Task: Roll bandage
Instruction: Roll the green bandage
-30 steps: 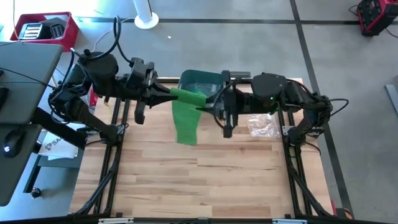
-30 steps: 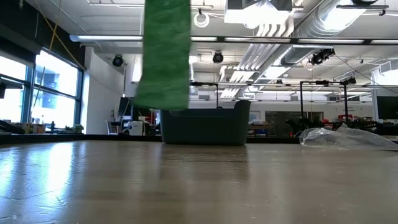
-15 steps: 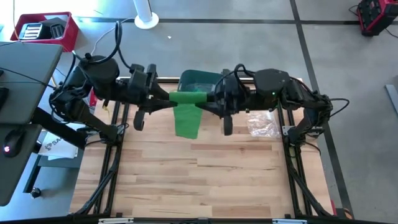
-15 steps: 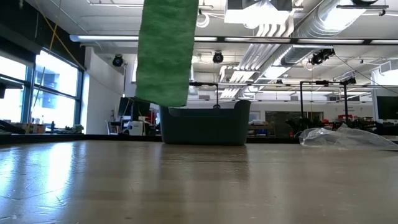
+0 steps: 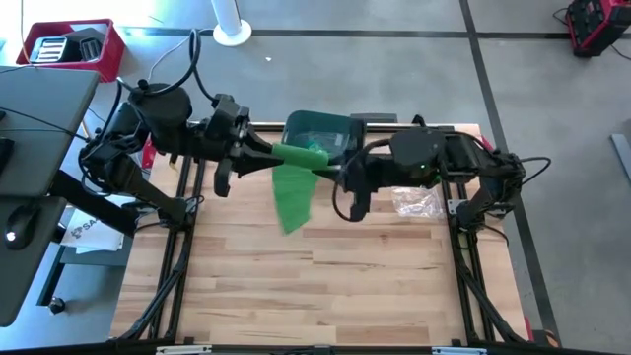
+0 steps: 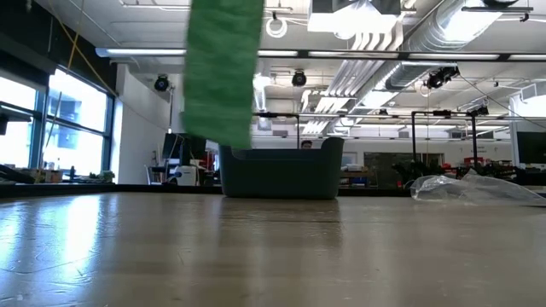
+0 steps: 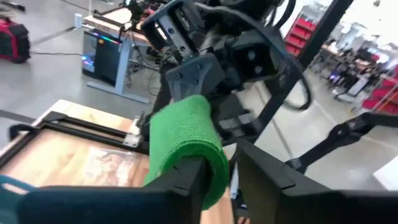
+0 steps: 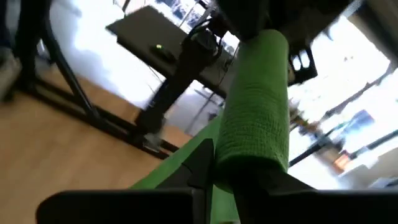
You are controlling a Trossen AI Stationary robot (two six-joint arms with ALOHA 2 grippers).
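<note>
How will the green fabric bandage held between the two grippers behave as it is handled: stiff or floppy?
Probably floppy: the green fabric bandage's loose tail hangs straight down, clear of the wooden table. Likely light, since it hangs from the rolled part alone. Its rolled part looks textured, so it should grip rather than slip.

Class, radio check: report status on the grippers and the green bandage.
Left gripper and right gripper on the bandage roll, mid-air. Loose tail hangs clear of the table. Bin behind; nothing obstructing.

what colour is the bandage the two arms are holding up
Green: a woven fabric bandage, shown best in the right wrist view.
</note>
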